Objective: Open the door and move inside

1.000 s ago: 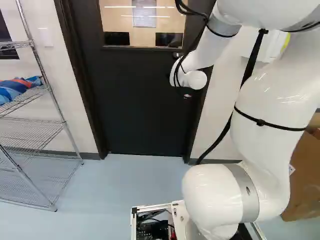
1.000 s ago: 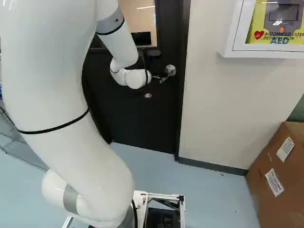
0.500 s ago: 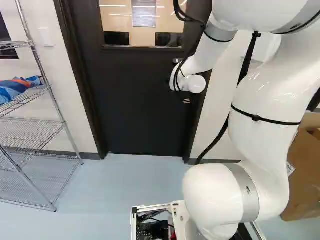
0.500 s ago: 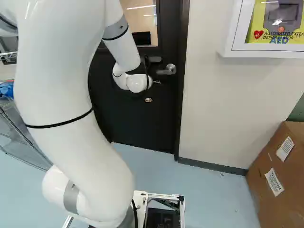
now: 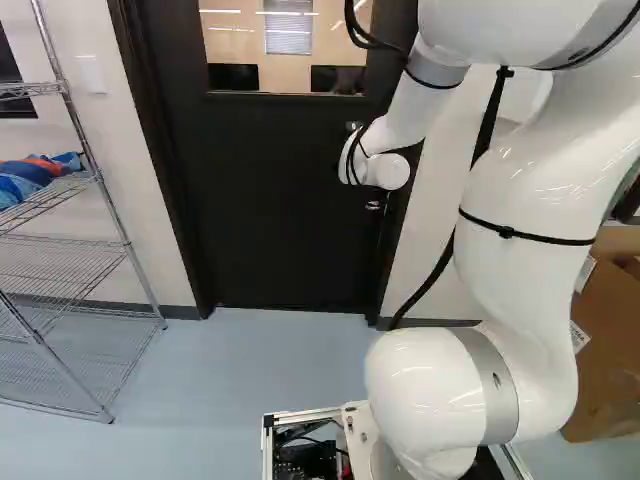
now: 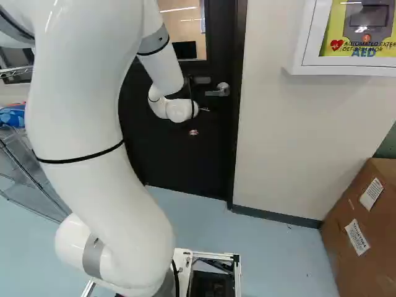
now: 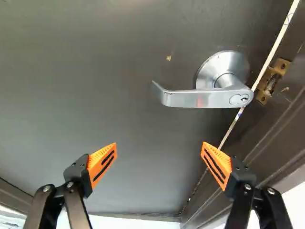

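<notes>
The dark door (image 5: 275,200) fills its frame in the base views. In the right base view my gripper (image 6: 203,110) is mostly hidden by the wrist, just below the silver lever handle (image 6: 219,90). My gripper (image 7: 159,157) stands wide open in the wrist view, with nothing between its orange pads. Ahead of the fingers, apart from them, the lever handle (image 7: 205,98) lies level. Beside its round base, a pale line runs along the door's edge, next to a brass plate (image 7: 272,81) on the frame. Whether the latch is free I cannot tell.
Wire shelving (image 5: 80,270) stands at the left of the left base view, with a blue bundle (image 5: 35,180) on it. In the right base view a wall cabinet (image 6: 346,65) hangs right of the door, and a cardboard box (image 6: 362,229) stands below it.
The handle's lever has swung up from a downward tilt to level. My wrist has lowered a little, away from the lever, while the upper arm shifted. The base has not moved.
</notes>
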